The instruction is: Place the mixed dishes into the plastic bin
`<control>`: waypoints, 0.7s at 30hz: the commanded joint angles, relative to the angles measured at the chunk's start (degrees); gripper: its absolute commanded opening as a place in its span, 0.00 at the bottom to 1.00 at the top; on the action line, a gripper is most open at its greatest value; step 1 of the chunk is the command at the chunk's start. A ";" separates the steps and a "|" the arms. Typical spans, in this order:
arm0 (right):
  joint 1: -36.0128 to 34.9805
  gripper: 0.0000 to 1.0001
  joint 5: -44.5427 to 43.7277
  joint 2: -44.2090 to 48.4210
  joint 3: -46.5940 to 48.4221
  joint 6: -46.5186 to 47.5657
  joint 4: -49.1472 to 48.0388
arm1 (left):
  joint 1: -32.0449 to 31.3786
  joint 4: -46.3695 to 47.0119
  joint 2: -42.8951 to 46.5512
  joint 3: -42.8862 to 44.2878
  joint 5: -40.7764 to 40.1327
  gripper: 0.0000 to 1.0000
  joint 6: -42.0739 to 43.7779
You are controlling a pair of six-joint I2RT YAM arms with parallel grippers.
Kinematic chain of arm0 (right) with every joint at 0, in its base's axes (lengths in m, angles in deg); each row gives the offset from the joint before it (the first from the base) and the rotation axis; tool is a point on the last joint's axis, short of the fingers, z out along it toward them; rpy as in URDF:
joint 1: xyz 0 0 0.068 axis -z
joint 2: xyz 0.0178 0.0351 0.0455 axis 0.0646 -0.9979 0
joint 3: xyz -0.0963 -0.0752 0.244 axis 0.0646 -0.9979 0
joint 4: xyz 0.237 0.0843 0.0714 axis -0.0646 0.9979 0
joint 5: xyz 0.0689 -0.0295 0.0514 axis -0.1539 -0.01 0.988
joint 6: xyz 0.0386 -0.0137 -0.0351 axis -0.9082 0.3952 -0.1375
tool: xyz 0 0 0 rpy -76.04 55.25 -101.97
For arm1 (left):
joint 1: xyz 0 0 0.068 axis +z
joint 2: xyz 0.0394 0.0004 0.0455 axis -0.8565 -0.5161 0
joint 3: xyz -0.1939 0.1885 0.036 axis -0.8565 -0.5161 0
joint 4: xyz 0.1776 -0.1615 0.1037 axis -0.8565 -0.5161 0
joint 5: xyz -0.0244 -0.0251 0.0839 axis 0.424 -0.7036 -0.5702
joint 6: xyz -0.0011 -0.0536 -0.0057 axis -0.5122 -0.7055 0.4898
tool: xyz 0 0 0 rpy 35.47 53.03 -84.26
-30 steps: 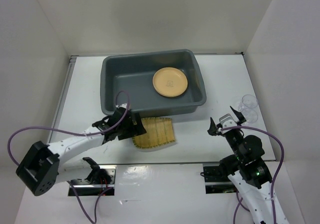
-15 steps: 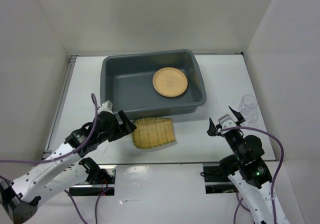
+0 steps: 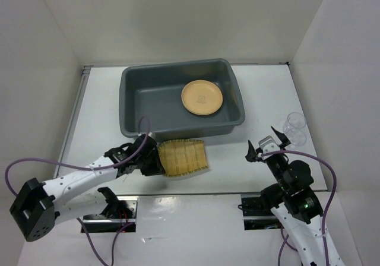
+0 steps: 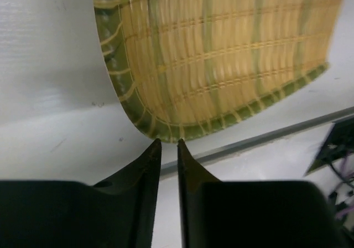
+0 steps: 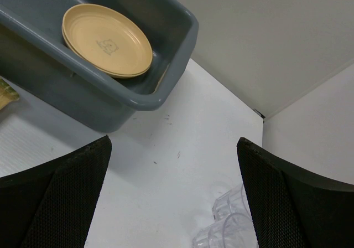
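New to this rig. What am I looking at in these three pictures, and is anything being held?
Two robot arms, left arm and right arm, are bolted at the near edge of a table. One picture looks down from above; the other two come from a camera on each wrist. A grey bin holds a tan plate. A bamboo tray lies on the table in front of the bin, with two clear cups at the right. The left hand is almost shut, its tips at the tray's rim, gripping nothing. The right hand is open and empty.
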 commanded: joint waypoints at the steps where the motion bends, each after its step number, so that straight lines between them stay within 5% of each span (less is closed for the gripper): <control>1: -0.71 0.98 -0.13 2.32 -0.37 0.50 -0.25 | -0.26 4.69 -7.39 2.06 2.28 0.23 3.31; 10: -0.71 0.98 -0.65 2.32 -0.37 0.50 -0.25 | 1.67 1.18 -28.52 18.58 -0.52 0.15 12.54; 16: -0.71 0.98 -0.66 2.32 -0.37 0.50 -0.77 | 2.20 -1.81 -26.87 25.10 -3.60 0.18 13.08; 21: -0.71 0.98 -1.19 2.32 -0.37 0.50 -0.77 | 2.20 -5.84 -15.82 24.40 -5.45 0.39 9.32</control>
